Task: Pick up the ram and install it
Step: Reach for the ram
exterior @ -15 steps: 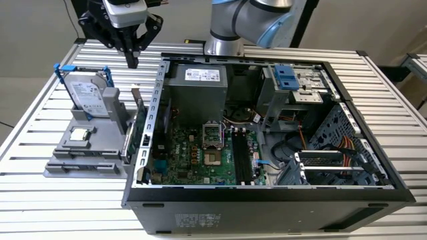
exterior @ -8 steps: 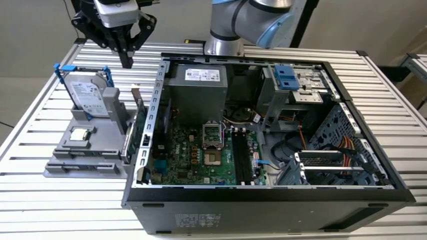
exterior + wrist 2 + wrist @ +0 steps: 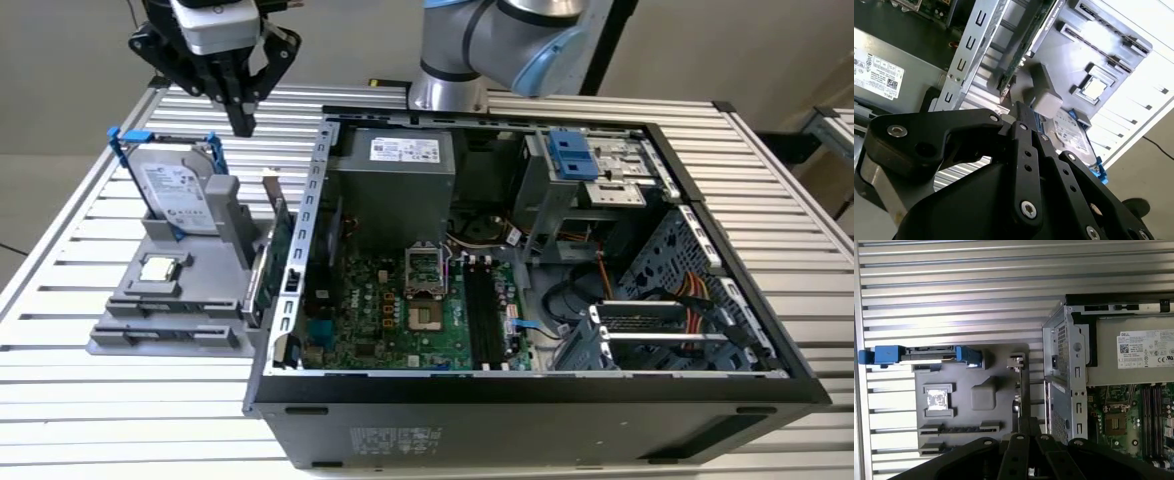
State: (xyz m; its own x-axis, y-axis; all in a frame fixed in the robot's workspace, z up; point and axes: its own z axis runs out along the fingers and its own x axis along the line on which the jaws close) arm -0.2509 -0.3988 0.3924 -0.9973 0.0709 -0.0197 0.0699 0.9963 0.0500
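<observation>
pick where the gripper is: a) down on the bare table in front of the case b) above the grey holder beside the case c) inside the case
b: in the exterior view the gripper hangs above the holder, near the hard drive, outside the case.

Robot arm (image 3: 507, 25) made of smooth silver-grey tubes, its rounded joints capped in pale blue (image 3: 551, 62). At its end is a white and silver block (image 3: 214, 25), and beneath that, jaws built from flat, matt black link bars. In both wrist views the bars overlap like scissor blades, pinned with small round silver screws (image 3: 1028, 209), and narrow into slim black fingers (image 3: 242, 108).
</observation>
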